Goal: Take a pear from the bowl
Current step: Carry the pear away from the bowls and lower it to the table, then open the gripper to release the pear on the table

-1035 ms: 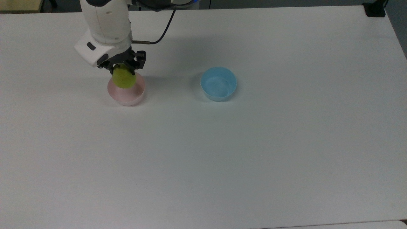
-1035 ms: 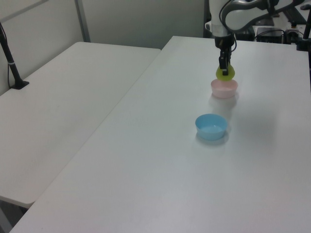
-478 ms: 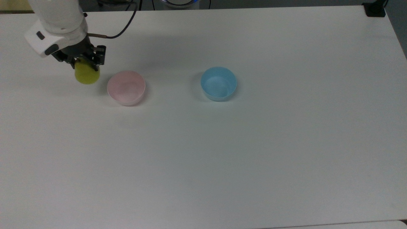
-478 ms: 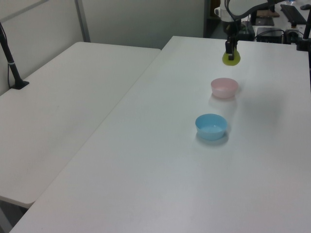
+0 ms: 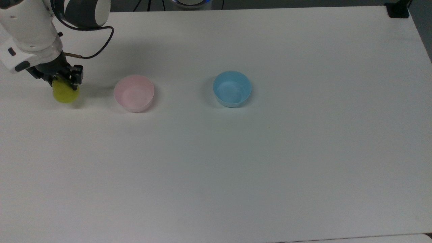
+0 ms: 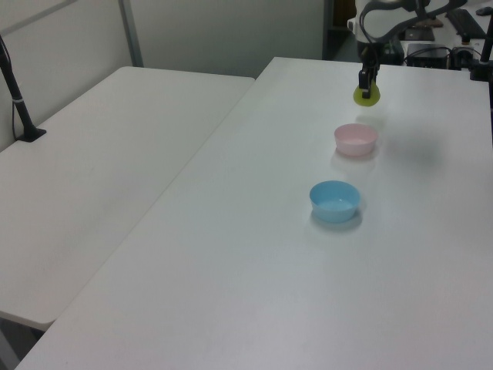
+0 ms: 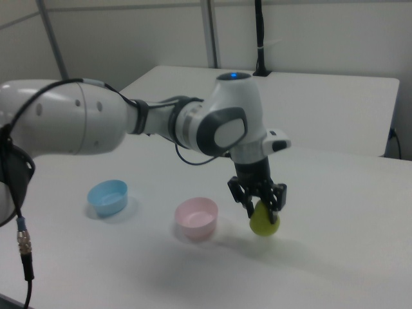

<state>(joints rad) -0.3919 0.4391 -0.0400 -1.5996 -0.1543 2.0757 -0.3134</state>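
— Gripper (image 5: pixel 64 82) first: what is it doing?

— Clenched on the pear (image 5: pixel 65 93). In the right view its 2 dark fingers (image 7: pixel 275 197) straddle the top of the yellow-green fruit (image 7: pixel 264 222), and the pear's rounded body hangs below them.

— So where is the pear relative to the bowl?

— Outside it. In the top view the pear sits to the top view's left of the pink bowl (image 5: pixel 134 93), apart from it with bare table between. In the right view it is on the right view's right of the pink bowl (image 7: pixel 197 217), near but not touching.

— Is the pear on the table or in the air?

— It is low, close to the white table (image 5: pixel 236 168), with a shadow right under it in the right view. It does not touch the surface; it is in the air.

— And the bowl itself?

— Upright, and its smooth interior holds nothing. A light blue bowl (image 5: pixel 232 88) of the same size stands well apart on the top view's right, also upright.

— What about the left view?

— The gripper (image 6: pixel 367 83) and pear (image 6: pixel 363 95) are beyond the pink bowl (image 6: pixel 355 139), farther from the camera, with the blue bowl (image 6: pixel 335 200) nearest. A black cable (image 5: pixel 98 47) loops from the arm's wrist in the top view.
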